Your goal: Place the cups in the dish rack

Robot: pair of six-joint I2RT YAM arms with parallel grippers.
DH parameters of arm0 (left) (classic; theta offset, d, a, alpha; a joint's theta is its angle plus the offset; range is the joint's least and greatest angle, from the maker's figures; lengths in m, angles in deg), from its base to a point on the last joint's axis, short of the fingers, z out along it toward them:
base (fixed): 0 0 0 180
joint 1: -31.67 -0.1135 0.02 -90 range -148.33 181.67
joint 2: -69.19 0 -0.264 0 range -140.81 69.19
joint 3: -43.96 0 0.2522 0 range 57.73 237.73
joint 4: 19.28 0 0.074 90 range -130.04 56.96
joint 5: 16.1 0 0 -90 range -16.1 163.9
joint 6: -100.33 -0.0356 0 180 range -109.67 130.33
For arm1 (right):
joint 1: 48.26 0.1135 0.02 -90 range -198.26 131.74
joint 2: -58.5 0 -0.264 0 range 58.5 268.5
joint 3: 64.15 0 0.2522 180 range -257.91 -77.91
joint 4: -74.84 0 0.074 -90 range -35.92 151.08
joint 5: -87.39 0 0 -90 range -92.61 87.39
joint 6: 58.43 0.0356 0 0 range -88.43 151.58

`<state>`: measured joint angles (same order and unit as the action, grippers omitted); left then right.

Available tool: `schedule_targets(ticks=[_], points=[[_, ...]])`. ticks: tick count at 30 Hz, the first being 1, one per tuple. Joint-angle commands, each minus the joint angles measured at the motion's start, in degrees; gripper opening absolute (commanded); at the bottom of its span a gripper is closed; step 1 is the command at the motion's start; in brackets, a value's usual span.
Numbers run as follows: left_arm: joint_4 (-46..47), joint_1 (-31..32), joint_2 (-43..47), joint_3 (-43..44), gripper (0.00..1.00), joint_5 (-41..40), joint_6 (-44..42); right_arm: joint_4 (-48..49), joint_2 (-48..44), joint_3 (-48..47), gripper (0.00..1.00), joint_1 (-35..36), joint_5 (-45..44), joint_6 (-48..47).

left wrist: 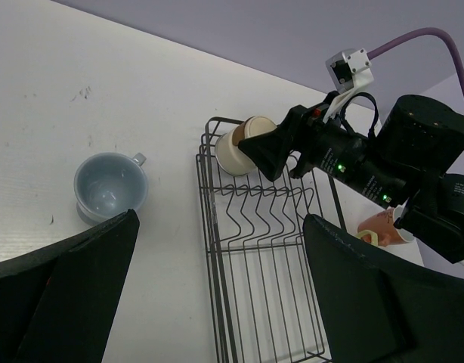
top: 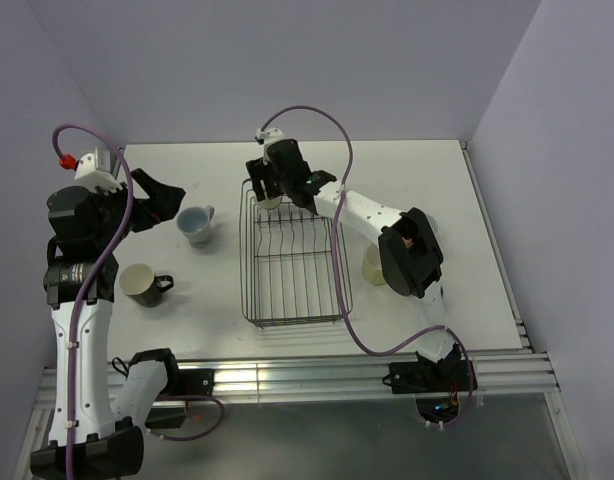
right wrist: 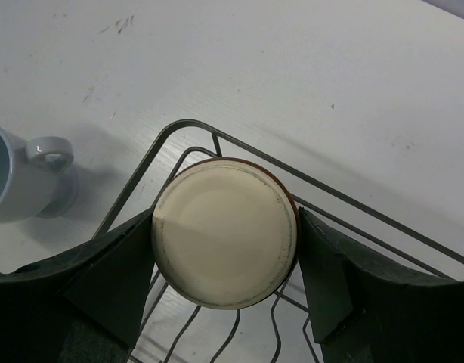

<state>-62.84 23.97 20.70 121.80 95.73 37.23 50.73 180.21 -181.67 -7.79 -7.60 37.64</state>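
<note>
Right gripper [top: 272, 196] clamps a tan tumbler [right wrist: 224, 231] at the dish rack [right wrist: 353, 204] corner.

Back wall: plain pale lilac panel [top: 287, 60], across the top of the overhead frame.
Left wall: matching lilac side panel [top: 22, 90], upper left.
Right wall: second lilac side panel [top: 577, 200], right edge.
Table: white matte rectangular tabletop [top: 407, 170], centre; faint dark scuff marks [left wrist: 81, 92] on it.
Near edge: silver ribbed aluminium rails [top: 317, 372], lower frame, catching glare.
Below rails: dark grey surface [top: 317, 440].
Light: even, with soft shadows.
</note>
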Motion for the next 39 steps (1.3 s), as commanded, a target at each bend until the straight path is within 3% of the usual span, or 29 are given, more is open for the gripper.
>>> schedule_targets(ticks=[1, 32, 39], points=[[1.85, -0.29, 0.15, 0.09, 0.99, 1.38, 0.70, 2.62, 0.28, -0.03, 0.00, 0.75, -0.63, 0.26], [0.89, -0.38, -0.91, -0.44, 0.99, -0.73, -0.88, 0.68, 5.82, -2.23, 0.00, 1.19, -6.87, -0.70], [1.24, -0.29, -1.17, -0.88, 0.99, -0.47, -0.70, -0.02, 3.45, -1.09, 0.00, 1.11, -4.59, 0.70]])
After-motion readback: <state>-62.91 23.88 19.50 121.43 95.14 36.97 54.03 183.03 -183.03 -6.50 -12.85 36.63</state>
